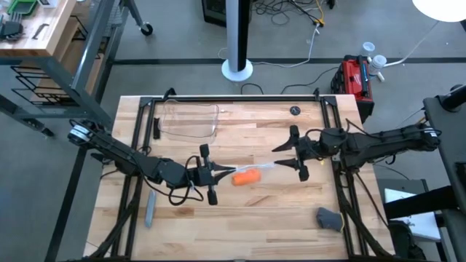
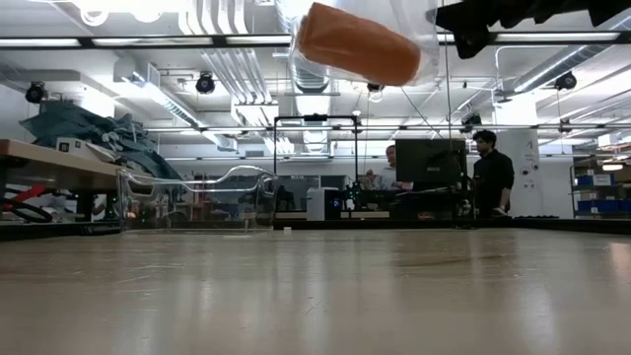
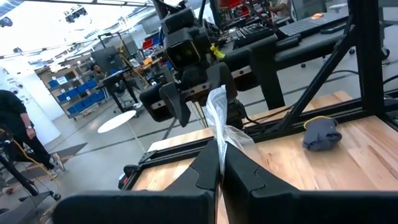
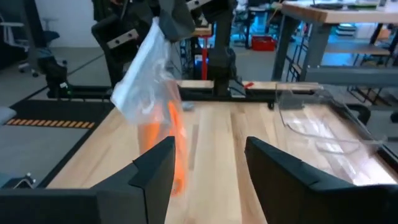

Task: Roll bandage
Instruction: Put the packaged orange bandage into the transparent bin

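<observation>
Above the table (image 1: 240,218), clear wrap (image 4: 142,74) encloses the bandage (image 1: 246,177).

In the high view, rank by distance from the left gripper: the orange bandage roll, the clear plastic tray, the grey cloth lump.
1. Orange bandage roll, just beyond the left gripper, mid-table.
2. Clear plastic tray, toward the table's far edge.
3. Grey cloth lump, near corner on the right arm's side.

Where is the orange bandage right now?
In the high view the bandage sits mid-table inside clear plastic wrap, pinched by the left hand, with the open right hand close by.
</observation>
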### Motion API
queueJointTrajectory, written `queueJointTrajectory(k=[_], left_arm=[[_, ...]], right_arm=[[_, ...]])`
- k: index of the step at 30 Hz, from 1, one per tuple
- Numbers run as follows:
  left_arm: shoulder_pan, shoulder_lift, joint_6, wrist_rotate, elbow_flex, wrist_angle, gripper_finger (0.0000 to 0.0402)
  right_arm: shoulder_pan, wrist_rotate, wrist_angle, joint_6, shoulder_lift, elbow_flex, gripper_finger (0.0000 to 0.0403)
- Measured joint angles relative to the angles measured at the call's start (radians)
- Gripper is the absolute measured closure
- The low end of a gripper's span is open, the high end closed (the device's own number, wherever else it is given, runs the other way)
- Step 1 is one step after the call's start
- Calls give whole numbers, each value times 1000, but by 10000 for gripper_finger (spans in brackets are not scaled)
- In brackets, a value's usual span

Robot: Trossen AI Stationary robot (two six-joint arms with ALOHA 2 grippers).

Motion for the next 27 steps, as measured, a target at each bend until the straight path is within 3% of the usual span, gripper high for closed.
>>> queueJointTrajectory(k=[8,23,27], left_arm=[[0,0,-1,-70,0,15,402],[0,0,1,-70,0,27,402],[0,0,1,-69,0,26,401]], right_arm=[[0,2,-118,76,-72,0,212],[0,-27,206,104,168,0,213],[0,-29,281,93,229,-1,238]])
